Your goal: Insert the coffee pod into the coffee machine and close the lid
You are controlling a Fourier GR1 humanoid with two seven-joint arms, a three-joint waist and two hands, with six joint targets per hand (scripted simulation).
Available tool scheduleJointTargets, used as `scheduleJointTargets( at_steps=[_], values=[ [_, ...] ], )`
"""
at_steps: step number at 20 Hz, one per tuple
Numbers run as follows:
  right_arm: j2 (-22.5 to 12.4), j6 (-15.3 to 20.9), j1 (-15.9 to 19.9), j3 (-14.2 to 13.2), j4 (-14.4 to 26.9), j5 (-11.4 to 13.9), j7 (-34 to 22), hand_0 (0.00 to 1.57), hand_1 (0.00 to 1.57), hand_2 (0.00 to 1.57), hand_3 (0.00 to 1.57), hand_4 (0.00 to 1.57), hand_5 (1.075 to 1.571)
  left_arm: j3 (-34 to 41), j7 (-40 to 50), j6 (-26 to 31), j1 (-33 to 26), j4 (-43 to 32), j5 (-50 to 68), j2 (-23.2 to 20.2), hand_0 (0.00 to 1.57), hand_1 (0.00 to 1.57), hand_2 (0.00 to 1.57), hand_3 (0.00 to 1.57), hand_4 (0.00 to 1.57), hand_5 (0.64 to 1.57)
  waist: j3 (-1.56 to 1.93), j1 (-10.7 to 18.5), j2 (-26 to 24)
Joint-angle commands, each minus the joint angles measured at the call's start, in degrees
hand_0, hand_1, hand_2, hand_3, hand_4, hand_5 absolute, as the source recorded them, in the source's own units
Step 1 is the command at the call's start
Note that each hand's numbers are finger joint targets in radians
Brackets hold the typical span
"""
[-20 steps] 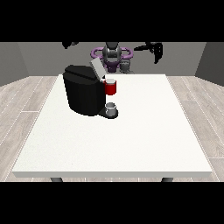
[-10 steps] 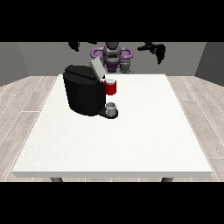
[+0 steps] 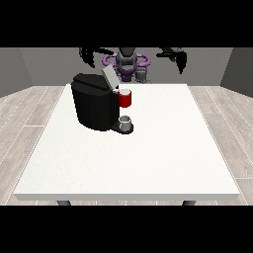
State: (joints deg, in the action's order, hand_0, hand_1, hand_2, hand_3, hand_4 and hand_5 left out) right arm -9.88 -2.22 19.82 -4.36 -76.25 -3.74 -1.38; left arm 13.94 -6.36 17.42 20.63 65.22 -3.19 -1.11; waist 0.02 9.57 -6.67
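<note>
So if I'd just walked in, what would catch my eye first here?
Probably the big black coffee machine on the left part of the white table, with its grey lid tilted up and a bright red part at its front above a small grey cup. Behind it, the robot holds both black hands raised above the table's far edge, one at the view's left, one at the view's right.
</note>
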Motion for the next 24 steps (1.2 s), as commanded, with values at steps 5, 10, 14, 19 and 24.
scheduleJointTargets(
  at_steps=[5, 10, 14, 19, 24],
  values=[
    [-1.95, -3.66, 4.17, -2.60, 7.90, -0.82, 4.52, 0.00, 0.00, 0.00, 0.00, 0.00, 1.571, -2.54, 4.87, -3.03, -3.74, 10.86, 1.46, -0.63, 0.00, 0.00, 0.00, 0.00, 0.00, 1.571, 0.00, -1.00, 4.69],
    [0.38, -0.58, 9.51, -0.67, 8.28, 1.49, 1.24, 0.00, 0.00, 0.00, 0.00, 0.00, 1.571, -1.98, 4.72, -1.58, -7.01, 12.46, 4.28, -2.79, 0.00, 0.00, 0.00, 0.00, 0.00, 1.571, -0.02, -2.19, 5.75],
    [-0.43, -2.80, 12.99, -0.38, 10.16, 1.85, 1.39, 0.00, 0.00, 0.00, 0.00, 0.00, 1.571, -1.25, -0.61, -3.19, -5.56, 10.80, 3.67, -3.84, 0.00, 0.00, 0.00, 0.00, 0.00, 1.571, -0.03, -3.60, 9.06],
    [2.56, -0.66, 12.93, 1.66, 13.01, 4.82, 4.94, 0.00, 0.00, 0.00, 0.00, 0.00, 1.571, -2.03, 3.42, -5.89, -4.29, 13.35, 4.61, -2.77, 0.00, 0.00, 0.00, 0.00, 0.00, 1.571, -0.02, -3.52, 9.86],
    [2.32, 0.06, 17.09, 0.55, 14.48, 4.87, 3.38, 0.00, 0.00, 0.00, 0.00, 0.00, 1.571, -2.49, 2.19, -5.80, -4.96, 13.40, 3.85, -4.55, 0.00, 0.00, 0.00, 0.00, 0.00, 1.571, -0.02, -3.10, 10.43]
  ],
)
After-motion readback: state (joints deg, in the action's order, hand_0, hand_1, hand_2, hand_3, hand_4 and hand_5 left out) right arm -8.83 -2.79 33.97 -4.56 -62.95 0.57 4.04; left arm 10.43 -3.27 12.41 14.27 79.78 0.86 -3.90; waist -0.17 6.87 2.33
